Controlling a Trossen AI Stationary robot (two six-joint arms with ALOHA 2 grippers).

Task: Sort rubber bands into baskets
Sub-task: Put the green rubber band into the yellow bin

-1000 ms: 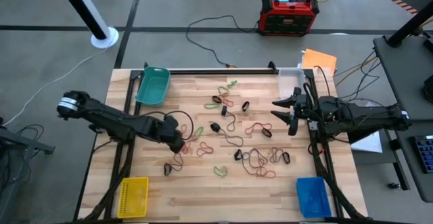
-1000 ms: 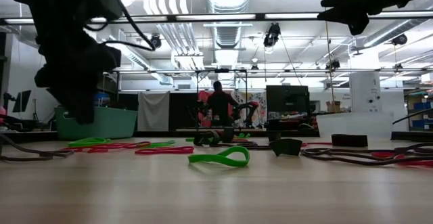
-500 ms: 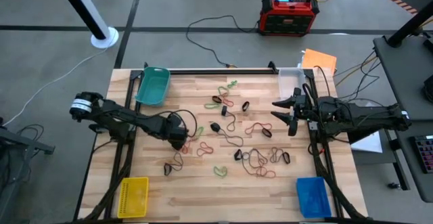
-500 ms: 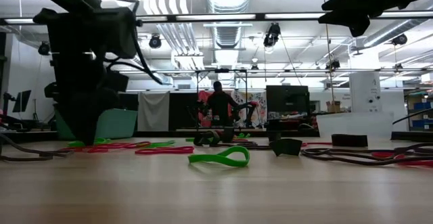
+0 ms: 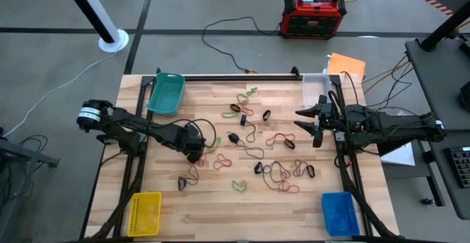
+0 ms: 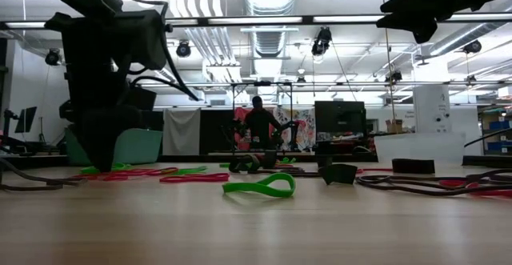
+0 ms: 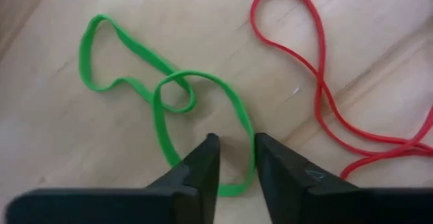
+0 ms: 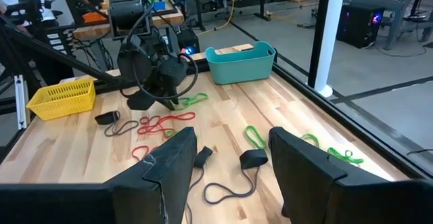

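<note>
A: Where is the left hand (image 5: 195,149)?

B: Down at the bench (image 5: 220,206), left of centre in the high view, about nine o'clock from the middle of the scattered bands. In its wrist view the two fingers (image 7: 203,166) stand a little apart with one side of a green rubber band (image 7: 162,95) running between them; whether the tips press it, I cannot tell.

A: What lies beside that band?

B: A red rubber band (image 7: 318,82) at about three o'clock of it in the wrist picture, close but not touching.

A: And the right hand (image 5: 308,123)?

B: It hangs above the bench near the three o'clock edge, fingers (image 8: 304,163) part open, gripping nothing.

A: The baskets?

B: One at each corner in the high view. Teal basket (image 5: 166,92) at about ten o'clock, clear basket (image 5: 316,86) at about two, yellow basket (image 5: 144,214) at about eight, blue basket (image 5: 340,214) at about four.

A: The other bands?

B: Strewn over the middle of the bench, well apart from every basket: red, green, black and brownish loops, some tangled together. In the low view a green band (image 6: 258,187) lies nearest the camera.

A: Anything beyond the bench?

B: A red-and-black box (image 5: 313,15) on the floor at about one o'clock, and a person (image 6: 258,125) standing far back in the room.
</note>
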